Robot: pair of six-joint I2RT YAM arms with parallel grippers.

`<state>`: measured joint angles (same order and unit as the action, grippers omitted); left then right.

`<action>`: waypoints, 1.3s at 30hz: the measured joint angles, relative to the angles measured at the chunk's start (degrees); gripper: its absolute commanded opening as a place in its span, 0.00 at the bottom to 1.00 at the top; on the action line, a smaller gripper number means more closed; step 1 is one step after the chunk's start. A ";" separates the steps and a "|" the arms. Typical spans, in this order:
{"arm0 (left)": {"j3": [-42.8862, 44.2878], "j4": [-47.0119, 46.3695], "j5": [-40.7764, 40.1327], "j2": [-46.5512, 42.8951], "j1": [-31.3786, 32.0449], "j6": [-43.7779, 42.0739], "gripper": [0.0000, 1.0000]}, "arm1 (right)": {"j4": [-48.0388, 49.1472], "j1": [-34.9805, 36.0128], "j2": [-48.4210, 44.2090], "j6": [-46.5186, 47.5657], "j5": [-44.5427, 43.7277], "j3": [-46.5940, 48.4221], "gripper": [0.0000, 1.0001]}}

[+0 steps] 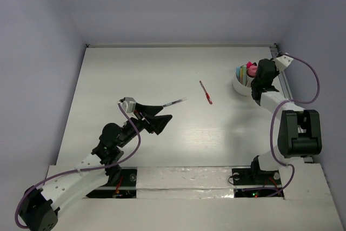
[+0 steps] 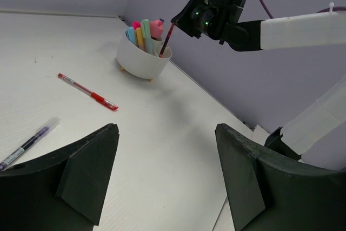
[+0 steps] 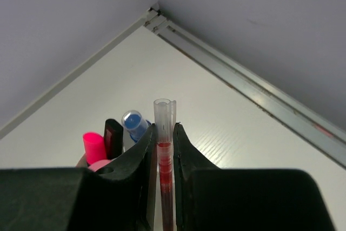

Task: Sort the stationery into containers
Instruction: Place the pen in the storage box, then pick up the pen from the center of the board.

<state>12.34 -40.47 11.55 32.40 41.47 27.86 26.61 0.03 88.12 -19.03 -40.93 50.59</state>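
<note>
table point(image 1: 162, 74) — right gripper point(image 3: 164, 133) pinches pen point(image 3: 164, 111), tip in cup point(image 2: 141, 64)

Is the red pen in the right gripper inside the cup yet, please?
Partly in: the red pen, clamped by the right gripper, has its lower end inside the white cup.

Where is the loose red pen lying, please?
In the top view, the red pen lies flat, right of centre, between the grey pen and the white cup.
</note>
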 measured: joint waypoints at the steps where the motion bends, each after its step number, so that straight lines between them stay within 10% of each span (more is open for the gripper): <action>1: 0.00 0.02 0.00 0.04 0.00 -0.02 0.72 | -0.66 0.00 -0.11 -0.44 0.59 -0.17 0.24; 8: 0.00 0.02 0.00 0.09 0.00 -0.04 0.75 | -3.78 0.00 -4.55 -2.43 4.24 -1.36 0.62; 12: 0.00 0.04 0.00 -0.02 0.00 -0.02 0.75 | -5.53 0.00 -8.46 -2.45 6.03 -1.36 0.64; 15: 0.00 0.22 -0.02 -0.52 0.00 -0.02 0.75 | -7.56 0.04 -10.86 -2.32 8.24 -1.33 0.46; 16: 0.00 0.31 -0.04 -0.74 0.00 -0.04 0.75 | -8.59 0.28 -11.54 -2.10 9.51 -1.25 0.22; 18: 0.00 0.50 -0.13 -0.94 0.00 -0.04 0.74 | -10.47 1.53 -12.59 -1.60 12.52 -1.07 0.06; 22: 0.00 0.59 -0.48 -1.09 0.00 -0.13 0.66 | -15.17 8.07 -12.41 0.76 20.96 1.25 0.00; 25: 0.00 0.98 -0.92 -1.09 0.00 -0.26 0.62 | -20.63 14.88 -8.46 3.28 27.85 6.43 0.10; 30: 0.00 1.44 -1.57 -1.14 0.00 -0.46 0.61 | -33.70 23.17 6.25 8.07 33.94 22.01 0.62; 39: 0.00 1.53 -2.10 -1.01 0.00 -0.61 0.61 | -52.98 24.50 27.08 11.98 36.52 39.56 0.53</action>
<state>12.34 -38.94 9.45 31.40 41.47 27.24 -26.37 24.53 115.20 -7.05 -4.40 90.15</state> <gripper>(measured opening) 0.610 0.580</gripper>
